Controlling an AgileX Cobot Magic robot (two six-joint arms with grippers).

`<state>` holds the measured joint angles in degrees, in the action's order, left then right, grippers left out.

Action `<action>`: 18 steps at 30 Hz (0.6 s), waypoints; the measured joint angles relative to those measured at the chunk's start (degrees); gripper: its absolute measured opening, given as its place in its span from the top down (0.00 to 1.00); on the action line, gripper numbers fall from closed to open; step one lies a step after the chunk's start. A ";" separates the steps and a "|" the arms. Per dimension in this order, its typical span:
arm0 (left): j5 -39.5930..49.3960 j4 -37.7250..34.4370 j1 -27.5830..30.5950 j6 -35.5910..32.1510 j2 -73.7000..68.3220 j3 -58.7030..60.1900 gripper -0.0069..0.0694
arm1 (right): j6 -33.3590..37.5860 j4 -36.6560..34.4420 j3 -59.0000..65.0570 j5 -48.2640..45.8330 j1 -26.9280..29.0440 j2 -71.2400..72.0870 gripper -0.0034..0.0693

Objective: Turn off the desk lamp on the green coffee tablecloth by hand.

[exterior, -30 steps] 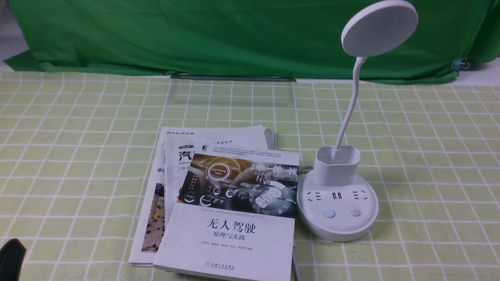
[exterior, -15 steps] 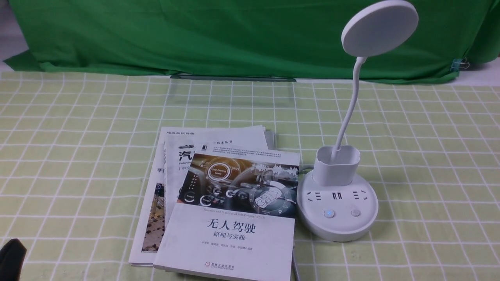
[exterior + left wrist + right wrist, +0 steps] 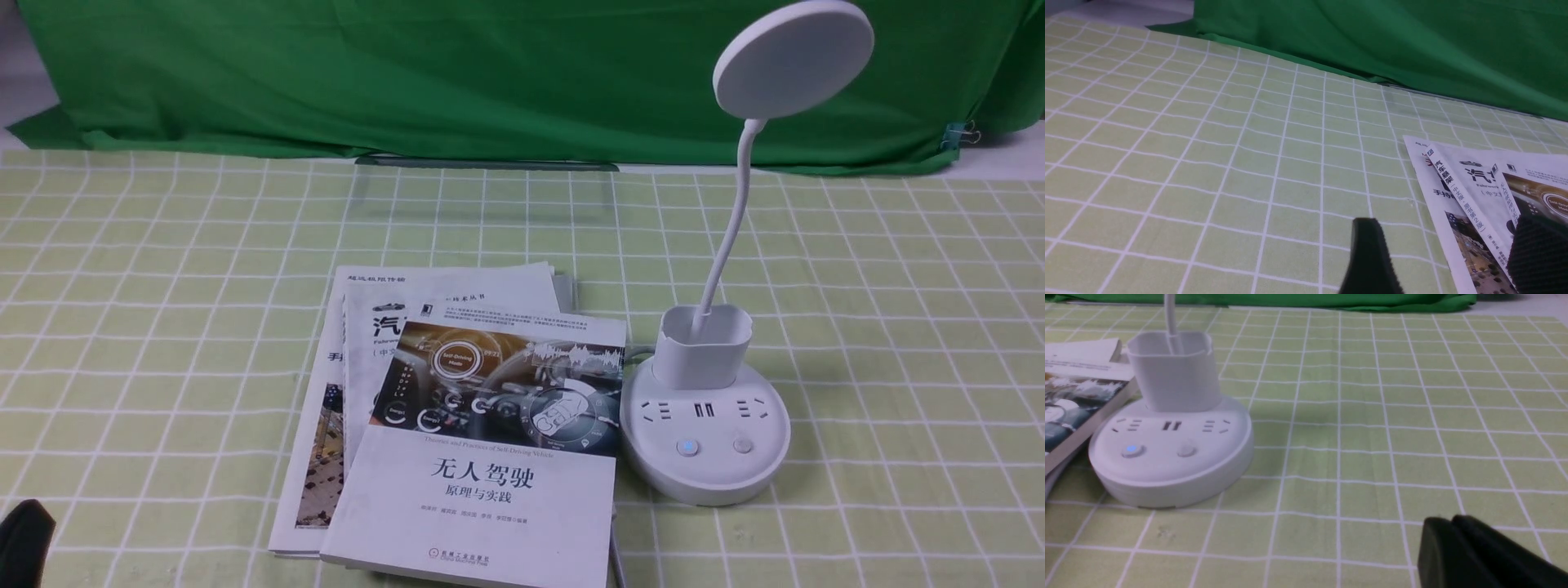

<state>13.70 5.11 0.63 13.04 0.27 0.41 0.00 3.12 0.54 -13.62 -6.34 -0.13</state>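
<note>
1. Your desk lamp [image 3: 705, 433] stands on the green coffee tablecloth [image 3: 898, 327], right of the desk's middle and toward the near edge, its base just beside a stack of books [image 3: 457, 433].
2. On the base, the blue-lit button [image 3: 688, 447] sits beside an unlit button [image 3: 742, 445]; both face the near edge.
3. Your right claw [image 3: 1457, 547] is the nearer one: in its wrist view the base lies ahead and off to the side, with bare cloth between.
4. Its jaws look nearly together, holding nothing.
5. Your left claw [image 3: 1437, 253] rests near the desk's near-left corner, beyond the books from the lamp, jaws apart and empty.
6. Judged from this, you should press with the right arm, coming down onto the lit button.
</note>
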 joint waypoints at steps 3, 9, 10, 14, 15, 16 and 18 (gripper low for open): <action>0.00 0.00 0.00 0.00 0.00 0.00 0.37 | 0.00 0.00 0.00 0.00 0.00 0.00 0.81; 0.00 0.00 0.00 0.02 0.00 0.00 0.37 | 0.00 -0.07 0.00 0.00 0.00 0.00 0.80; 0.00 0.00 0.00 0.02 0.00 0.00 0.37 | 0.00 -0.07 0.00 0.00 0.00 0.00 0.80; 0.00 0.00 0.00 0.02 0.00 0.00 0.37 | 0.00 -0.07 0.00 0.00 0.00 0.00 0.78; 0.00 0.00 0.00 0.02 0.00 0.00 0.37 | 0.00 -0.07 0.00 0.00 0.00 0.00 0.78; 0.00 0.00 0.00 0.02 0.00 0.00 0.37 | 0.00 -0.07 0.00 0.00 0.00 0.00 0.77; 0.00 0.00 0.00 0.02 0.00 0.00 0.37 | 0.00 -0.09 0.00 0.00 0.00 0.00 0.77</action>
<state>13.70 5.11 0.63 13.06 0.27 0.41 0.00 3.03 0.54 -13.62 -6.34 -0.13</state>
